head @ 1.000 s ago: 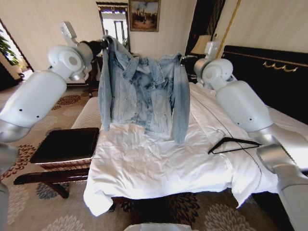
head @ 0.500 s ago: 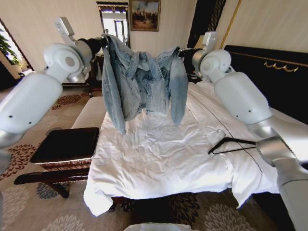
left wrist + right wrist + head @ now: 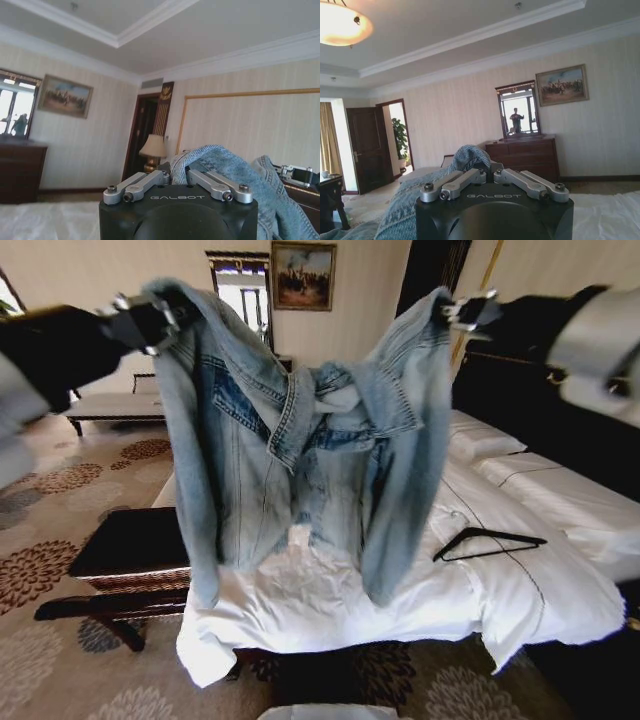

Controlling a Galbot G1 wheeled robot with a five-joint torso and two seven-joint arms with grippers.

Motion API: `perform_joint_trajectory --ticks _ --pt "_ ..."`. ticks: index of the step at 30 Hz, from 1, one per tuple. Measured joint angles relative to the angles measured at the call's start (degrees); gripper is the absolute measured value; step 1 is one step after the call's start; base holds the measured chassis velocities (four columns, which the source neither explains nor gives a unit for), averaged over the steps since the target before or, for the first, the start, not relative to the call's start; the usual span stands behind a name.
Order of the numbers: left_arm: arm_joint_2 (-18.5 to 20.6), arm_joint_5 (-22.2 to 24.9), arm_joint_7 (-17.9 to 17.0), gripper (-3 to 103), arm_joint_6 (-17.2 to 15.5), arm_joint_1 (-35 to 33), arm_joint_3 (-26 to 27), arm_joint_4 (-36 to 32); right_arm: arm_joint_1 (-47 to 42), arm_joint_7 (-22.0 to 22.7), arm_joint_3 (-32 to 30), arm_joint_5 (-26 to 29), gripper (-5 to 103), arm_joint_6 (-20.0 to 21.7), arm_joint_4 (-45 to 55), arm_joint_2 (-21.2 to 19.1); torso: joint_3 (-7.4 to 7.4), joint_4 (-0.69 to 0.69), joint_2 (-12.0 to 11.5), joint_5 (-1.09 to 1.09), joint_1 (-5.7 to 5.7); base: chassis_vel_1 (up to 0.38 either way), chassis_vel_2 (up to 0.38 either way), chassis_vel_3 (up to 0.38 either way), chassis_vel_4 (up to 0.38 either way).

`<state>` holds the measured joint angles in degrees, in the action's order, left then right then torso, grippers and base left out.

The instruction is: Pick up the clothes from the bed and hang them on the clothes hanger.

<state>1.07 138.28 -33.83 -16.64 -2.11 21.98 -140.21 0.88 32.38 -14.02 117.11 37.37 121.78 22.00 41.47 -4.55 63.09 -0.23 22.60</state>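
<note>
We now have the jacket (image 3: pixel 300 440) raised higher and pulled closer to the head camera, clear of the bed (image 3: pixel 330 590); a second ago its hem hung just above the sheet. Left tool (image 3: pixel 165 312) and right tool (image 3: pixel 455 310) are up near the top of the head view and spread wider apart, each clamped on a shoulder. The jacket front is stretched open between them now, collar sagging in the middle.
</note>
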Motion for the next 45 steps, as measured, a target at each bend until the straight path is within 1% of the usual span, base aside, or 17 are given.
perform_joint_trajectory --ticks 1,2,4,6,7,8,10,13,14,17,19,23,30,33,39,42,45 --pt "-0.57 1.13 -2.13 4 -0.05 -1.32 0.23 -0.06 -1.35 1.29 0.35 -0.79 2 0.29 -0.02 1.32 0.02 0.02 -0.01 0.0 0.02 0.0 0.0 0.0 0.0" --pt "-0.57 1.13 -2.13 4 -0.05 -1.32 0.23 -0.06 -1.35 1.29 0.35 -0.79 2 0.29 -0.02 1.32 0.02 0.02 -0.01 0.0 0.02 0.0 0.0 0.0 0.0" --pt "-3.89 -0.58 -6.15 4 -0.79 -6.31 2.37 -0.1 -4.9 3.5 0.82 -2.93 2 0.8 -0.2 4.14 0.05 0.08 -0.03 0.02 0.07 0.0 0.0 0.0 0.0" --pt "-9.74 -7.68 -9.61 4 -2.41 -14.1 1.43 0.52 -10.47 4.09 1.72 -7.84 2 1.11 -0.69 7.24 0.06 0.05 -0.05 -0.04 0.1 0.0 0.0 0.0 0.0" --pt "-12.51 -11.74 -10.08 4 -3.21 -18.38 0.8 1.56 -13.52 3.9 2.62 -11.44 2 1.13 -1.44 9.1 0.07 0.02 -0.07 -0.07 0.11 0.0 0.0 0.0 0.0" --pt "-12.51 -11.74 -10.08 4 -3.21 -18.38 0.8 1.56 -13.52 3.9 2.62 -11.44 2 1.13 -1.44 9.1 0.07 0.02 -0.07 -0.07 0.11 0.0 0.0 0.0 0.0" --pt "-17.28 -18.72 -10.0 4 -4.92 -25.77 -0.8 5.03 -18.31 2.61 4.62 -18.3 2 0.86 -4.44 12.73 0.07 0.01 -0.07 -0.08 0.11 0.0 0.0 0.0 0.0" --pt "-24.45 -31.78 -4.16 4 -10.81 -34.24 -7.0 19.34 -22.67 -0.7 10.9 -31.77 2 -0.09 -15.51 21.5 0.08 0.03 -0.08 -0.01 0.11 0.0 0.0 0.0 0.0" --pt "-24.45 -31.78 -4.16 4 -10.81 -34.24 -7.0 19.34 -22.67 -0.7 10.9 -31.77 2 -0.09 -15.51 21.5 0.08 0.03 -0.08 -0.01 0.11 0.0 0.0 0.0 0.0" --pt "-29.74 -43.74 3.68 4 -13.04 -33.27 -15.52 32.35 -21.08 -3.1 16.66 -38.81 2 -1.78 -25.63 28.12 0.09 0.06 -0.08 -0.05 0.11 0.0 0.0 0.0 0.0" --pt "-31.91 -46.21 4.84 4 -13.18 -32.06 -17.88 36.15 -19.66 -3.54 18.44 -40.39 2 -2.11 -28.85 29.94 0.08 0.07 -0.08 -0.07 0.12 0.0 0.0 0.0 0.0" --pt "-40.26 -53.74 6.47 4 -13.36 -29.46 -23.54 45.94 -14.79 -4.42 24.31 -45.41 2 -3.11 -40.46 36.4 0.07 0.06 -0.08 -0.05 0.12 0.0 0.0 0.0 0.0" --pt "-47.89 -60.76 8.55 4 -10.22 -27.69 -25.54 53.78 -13.53 -4.09 26.71 -50.99 2 -3.34 -49.77 41.78 0.05 0.06 -0.06 -0.03 0.06 0.0 0.0 0.0 0.0" --pt "-51.99 -62.82 9.52 4 -8.01 -22.8 -27.42 58.62 -14.28 -2.91 25.77 -55.02 2 -3.47 -54.07 43.0 0.06 0.07 -0.06 -0.03 0.08 0.0 0.0 0.0 0.0" --pt "-53.6 -62.34 11.33 4 -7.25 -16.56 -29.26 62.04 -14.97 -1.33 22.9 -57.28 2 -4.1 -54.64 41.52 0.05 0.01 -0.06 0.0 0.09 0.0 0.0 0.0 0.0" --pt "-53.58 -62.11 12.59 4 -7.58 -13.49 -32.78 65.62 -14.34 -1.8 23.18 -57.85 2 -3.64 -54.81 40.85 0.04 0.0 -0.05 -0.01 0.07 0.0 0.0 0.0 0.0" --pt "-53.98 -62.24 12.82 4 -7.57 -13.07 -34.23 67.75 -13.88 -2.6 24.05 -58.82 2 -3.53 -56.42 42.1 0.04 0.0 -0.04 -0.04 0.06 0.0 0.0 0.0 0.0"
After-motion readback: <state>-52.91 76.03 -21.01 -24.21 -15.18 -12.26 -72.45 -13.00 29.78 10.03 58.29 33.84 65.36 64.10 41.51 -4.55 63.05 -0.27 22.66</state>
